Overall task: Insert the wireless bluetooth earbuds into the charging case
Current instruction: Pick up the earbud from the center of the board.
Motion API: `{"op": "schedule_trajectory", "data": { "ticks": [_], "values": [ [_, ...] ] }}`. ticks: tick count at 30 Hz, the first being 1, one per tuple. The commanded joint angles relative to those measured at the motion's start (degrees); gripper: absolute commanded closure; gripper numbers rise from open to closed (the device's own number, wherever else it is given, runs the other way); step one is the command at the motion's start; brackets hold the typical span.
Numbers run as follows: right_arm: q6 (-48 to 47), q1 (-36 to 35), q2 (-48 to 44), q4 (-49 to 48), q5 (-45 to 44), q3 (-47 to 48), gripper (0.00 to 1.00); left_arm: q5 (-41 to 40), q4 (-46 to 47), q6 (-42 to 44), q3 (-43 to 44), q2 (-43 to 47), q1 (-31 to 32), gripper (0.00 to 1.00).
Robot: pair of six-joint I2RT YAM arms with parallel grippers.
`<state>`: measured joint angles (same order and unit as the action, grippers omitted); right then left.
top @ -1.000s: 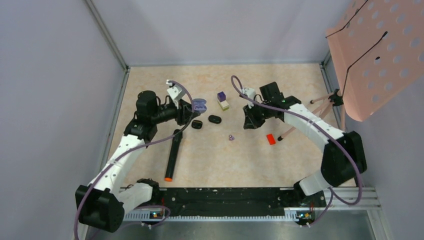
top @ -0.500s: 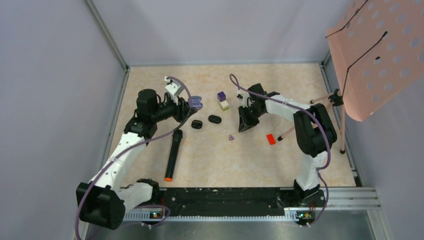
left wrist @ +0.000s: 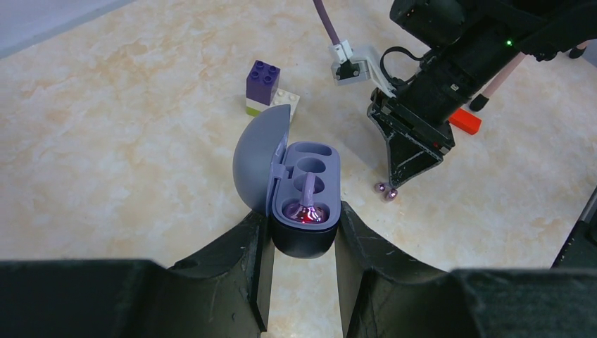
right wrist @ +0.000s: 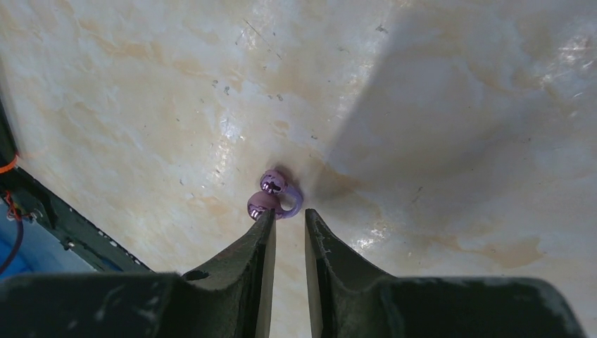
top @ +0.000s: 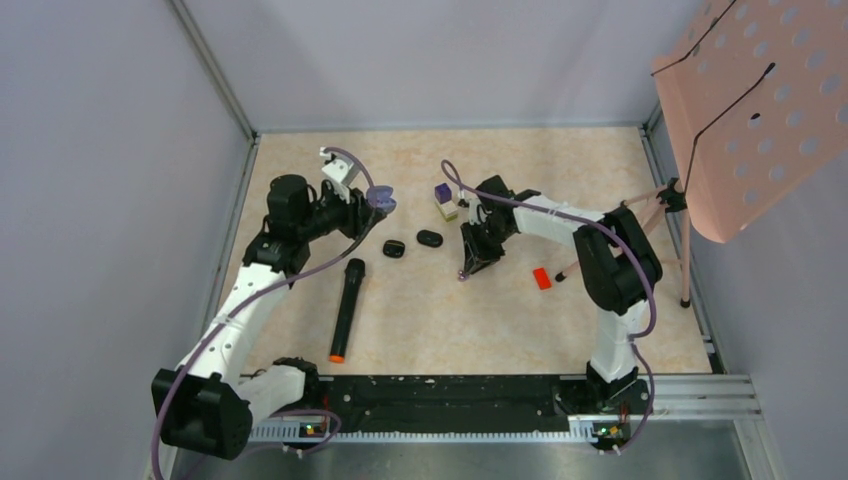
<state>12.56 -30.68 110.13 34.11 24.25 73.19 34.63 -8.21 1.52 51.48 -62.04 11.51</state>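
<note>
My left gripper (left wrist: 303, 215) is shut on the base of a purple charging case (left wrist: 306, 176), held above the table with its lid swung open to the left. One purple earbud (left wrist: 306, 210) sits in the near socket of the case; the far socket is empty. A second purple clip-shaped earbud (right wrist: 276, 193) lies on the table. My right gripper (right wrist: 288, 215) points down just behind it, jaws a narrow gap apart and empty, the left fingertip touching one ball of the earbud. From above, the right gripper (top: 466, 268) stands right of the case (top: 381, 200).
Two small black oval pieces (top: 393, 248) (top: 430, 238) lie between the arms. A black microphone (top: 344, 308) with an orange end lies near the left arm. Purple and cream blocks (top: 444, 200) and a red block (top: 542, 278) are nearby. A pink perforated board (top: 760, 100) stands far right.
My right arm has swung left and come down onto the purple earbud on the table, its jaws parting slightly. The left gripper has shifted the case a little left and back.
</note>
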Motion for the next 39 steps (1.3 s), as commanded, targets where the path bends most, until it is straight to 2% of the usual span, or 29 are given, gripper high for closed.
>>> {"op": "schedule_trajectory", "data": {
  "ticks": [1, 14, 25, 30, 36, 39],
  "values": [
    [2.31, -0.81, 0.66, -0.06, -2.97, -0.36, 0.79, -1.33, 1.79, -0.91, 2.09, 1.75, -0.56, 1.00],
    [2.66, -3.46, 2.87, -0.10, -3.94, 0.62, 0.83, -2.67, -0.72, 0.03, 1.38, 4.84, -1.12, 1.00],
    [-0.59, -9.82, 6.25, 3.97, -15.23, 2.85, 0.85, -3.93, 0.42, -0.76, 1.69, 5.59, -1.56, 1.00],
    [-11.72, -10.14, 6.56, 3.26, -14.90, 5.18, 0.91, -4.25, 0.96, -0.38, 1.30, 6.18, -1.66, 1.00],
    [-34.06, -10.02, 4.89, 0.62, -16.73, 10.40, 0.98, -5.21, 1.52, -1.06, 1.87, 6.63, -1.75, 1.00],
    [-47.15, -10.01, 2.04, -5.55, -11.76, 8.83, 1.00, -5.51, 1.53, -1.09, 2.36, 6.78, -1.88, 1.00]
  ]
}}
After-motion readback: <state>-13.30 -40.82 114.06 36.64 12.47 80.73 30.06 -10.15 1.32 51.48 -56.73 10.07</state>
